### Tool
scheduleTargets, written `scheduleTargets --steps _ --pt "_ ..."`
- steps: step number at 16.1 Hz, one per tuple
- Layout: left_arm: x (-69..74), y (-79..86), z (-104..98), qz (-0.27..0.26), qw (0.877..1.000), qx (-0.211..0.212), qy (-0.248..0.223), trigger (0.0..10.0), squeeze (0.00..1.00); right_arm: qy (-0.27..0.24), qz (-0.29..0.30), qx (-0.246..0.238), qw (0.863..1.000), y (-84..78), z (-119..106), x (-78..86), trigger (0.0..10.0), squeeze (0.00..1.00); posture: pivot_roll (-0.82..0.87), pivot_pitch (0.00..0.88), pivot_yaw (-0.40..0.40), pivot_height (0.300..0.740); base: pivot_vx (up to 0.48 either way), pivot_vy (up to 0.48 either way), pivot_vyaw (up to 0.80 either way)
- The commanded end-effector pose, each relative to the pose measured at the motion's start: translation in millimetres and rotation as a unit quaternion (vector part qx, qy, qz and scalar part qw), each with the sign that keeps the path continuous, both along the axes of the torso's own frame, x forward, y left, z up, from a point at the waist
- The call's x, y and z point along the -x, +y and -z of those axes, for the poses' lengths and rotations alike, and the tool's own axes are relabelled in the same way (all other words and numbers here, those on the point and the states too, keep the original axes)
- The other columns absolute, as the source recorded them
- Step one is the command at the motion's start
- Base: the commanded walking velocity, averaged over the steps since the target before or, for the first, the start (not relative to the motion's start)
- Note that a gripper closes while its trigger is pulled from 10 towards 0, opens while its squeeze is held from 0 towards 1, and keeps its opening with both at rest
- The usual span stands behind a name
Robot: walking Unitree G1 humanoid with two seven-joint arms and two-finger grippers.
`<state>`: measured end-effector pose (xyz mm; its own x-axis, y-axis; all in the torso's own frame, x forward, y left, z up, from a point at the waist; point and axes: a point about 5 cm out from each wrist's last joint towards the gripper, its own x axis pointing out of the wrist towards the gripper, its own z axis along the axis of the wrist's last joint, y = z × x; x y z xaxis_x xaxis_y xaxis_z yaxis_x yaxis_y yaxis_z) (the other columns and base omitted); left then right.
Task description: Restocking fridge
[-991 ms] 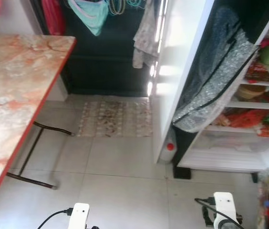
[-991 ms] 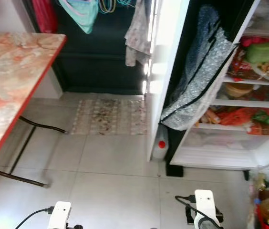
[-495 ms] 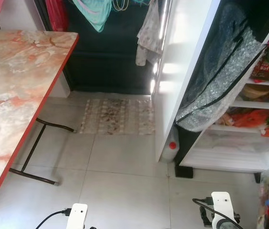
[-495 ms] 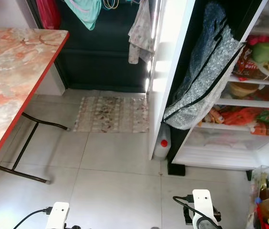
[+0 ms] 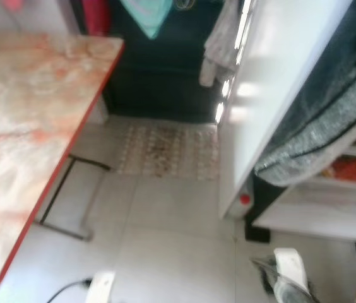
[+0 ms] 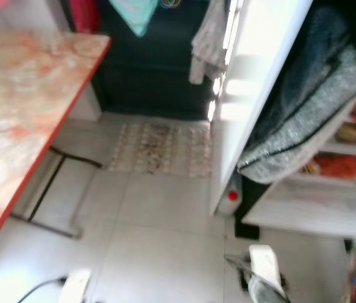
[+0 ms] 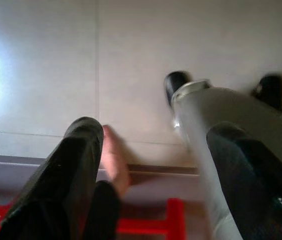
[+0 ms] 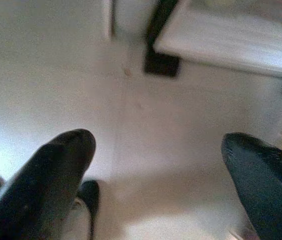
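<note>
Two pincers, left pincer [image 7: 151, 165] & right pincer [image 8: 161, 175], both spread, empty, hanging over tiled floor [image 5: 178, 233]. Fridge [image 5: 291, 95] open at right, shelves stocked. Risk: blurred views mid-walk, could clip fridge door or marble bench [image 5: 26, 126]. Mat [image 5: 168, 151] by dark doorway.

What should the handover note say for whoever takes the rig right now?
Left gripper: open, nothing held, hanging low over the pale tiled floor.
Right gripper: open, nothing held, also low over the floor.
White fridge: door open, on the robot's right; shelves already hold food, blurred. Silver padded bag hangs across the opening. Marble-pattern table with red edge on the left.
Done: nothing visibly. Left: pick up stock, load shelves.
</note>
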<state>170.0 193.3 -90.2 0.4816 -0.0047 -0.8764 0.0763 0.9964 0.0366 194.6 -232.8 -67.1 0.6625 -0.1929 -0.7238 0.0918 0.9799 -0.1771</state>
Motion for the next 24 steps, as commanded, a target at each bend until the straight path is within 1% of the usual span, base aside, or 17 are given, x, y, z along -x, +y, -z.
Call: scheduleTargets --steps 1,7,12,18,20,22,24 --pt "0.4 -1.8 0.5 0.010 1.000 -0.002 0.005 10.0 0.00 0.027 0.015 0.001 1.000 -6.8 7.5 17.4 10.0 0.00 -0.14 0.150 0.035 0.740 0.000 0.000 0.00" --pt "1.5 0.2 0.6 0.020 1.000 -0.007 0.005 10.0 0.00 0.031 0.024 0.001 0.999 -4.9 9.4 20.1 10.0 0.00 -0.14 0.138 0.048 0.740 0.000 0.000 0.00" --pt "2.6 2.1 0.8 0.025 1.000 -0.009 0.007 10.0 0.00 0.037 0.021 0.000 0.999 -3.0 10.9 21.7 10.0 0.00 -0.14 0.141 0.058 0.740 0.000 0.000 -0.79" --pt "2.6 3.7 0.6 0.023 1.000 -0.011 0.011 10.0 0.00 0.039 0.022 0.001 0.999 -2.3 10.9 21.1 10.0 0.00 -0.13 0.169 0.062 0.740 0.000 0.000 -0.79" --pt "2.3 4.0 0.5 0.027 0.999 -0.013 0.012 10.0 0.00 0.039 0.023 0.001 0.999 -2.1 10.9 20.9 10.0 0.00 -0.13 0.173 0.064 0.740 0.000 0.480 -0.79" --pt "1.2 5.3 -0.1 0.036 0.999 -0.024 0.013 10.0 0.00 0.041 0.020 0.001 0.999 -1.3 10.7 19.8 10.0 0.00 -0.13 0.176 0.067 0.740 0.000 0.000 -0.79" --pt "0.9 5.4 -0.3 0.036 0.999 -0.022 0.012 10.0 0.00 0.040 0.020 0.001 0.999 -1.0 10.7 19.5 10.0 0.00 -0.13 0.177 0.069 0.740 0.000 0.000 -0.79"
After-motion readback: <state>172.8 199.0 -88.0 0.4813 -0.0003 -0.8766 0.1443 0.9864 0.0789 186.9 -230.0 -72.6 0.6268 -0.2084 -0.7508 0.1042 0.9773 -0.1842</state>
